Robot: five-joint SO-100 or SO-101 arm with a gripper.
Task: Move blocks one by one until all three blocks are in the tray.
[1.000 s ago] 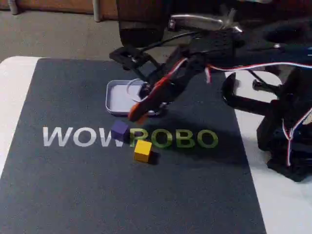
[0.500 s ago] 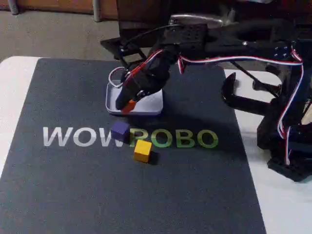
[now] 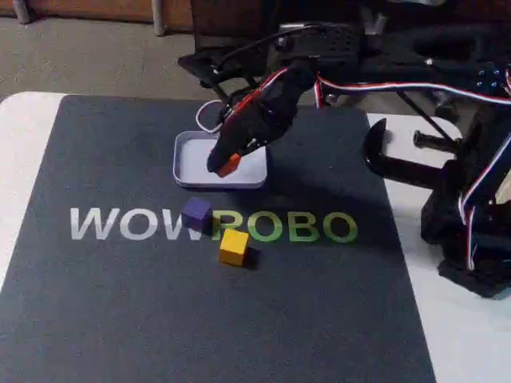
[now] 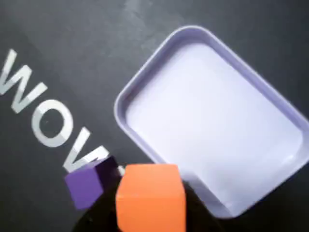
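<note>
gripper: your black two-finger gripper [image 3: 226, 166] hangs over the tray, clamped on the small orange cube [image 3: 229, 165]; in the wrist view that cube [image 4: 151, 195] sits at the bottom edge, close to the lens.
tray: the shallow pale lavender rectangular tray [image 3: 188, 156] lies on the dark grey mat [image 3: 120, 303]; in the wrist view you see its floor bare [image 4: 212, 121].
purple cube: the small purple cube [image 3: 196, 213] rests on the mat just in front of the tray, on the white "wow" lettering [image 3: 128, 224]; the wrist view shows it [image 4: 87, 185] beside the orange one.
yellow cube: the small yellow cube [image 3: 234, 246] sits near the purple one, apart from it.
around: a black clamp [image 3: 399, 163] and the arm's base [image 3: 471, 231] stand at the right on the white table [image 3: 467, 335]; red-white-blue wires [image 3: 399, 86] run along the arm.
in the way: you have open space between the 2 loose cubes and the tray.
</note>
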